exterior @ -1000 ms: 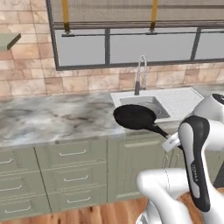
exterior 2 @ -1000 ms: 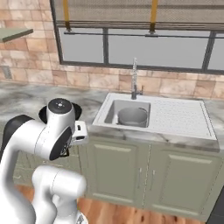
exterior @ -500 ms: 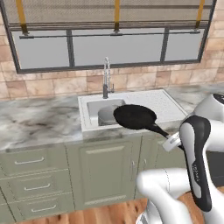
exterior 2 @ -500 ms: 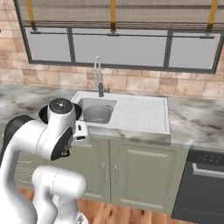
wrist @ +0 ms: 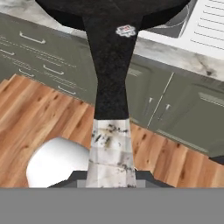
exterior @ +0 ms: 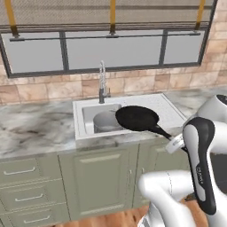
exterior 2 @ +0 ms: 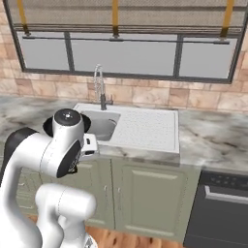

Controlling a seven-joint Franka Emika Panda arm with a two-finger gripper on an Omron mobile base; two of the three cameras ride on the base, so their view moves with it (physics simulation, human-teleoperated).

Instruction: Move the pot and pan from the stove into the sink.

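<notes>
Now gripper point(exterior: 175, 142) fingers pinch the pan point(exterior: 137, 118) by its long handle's end, pan held in front of counter, short of sink, pot point(exterior: 105, 120) in basin at 9 o'clock; far-end grip could let it tilt, clip pot.

Flat, even rendered light, soft shadows, no glare; all views coarse and slightly blurred.
</notes>
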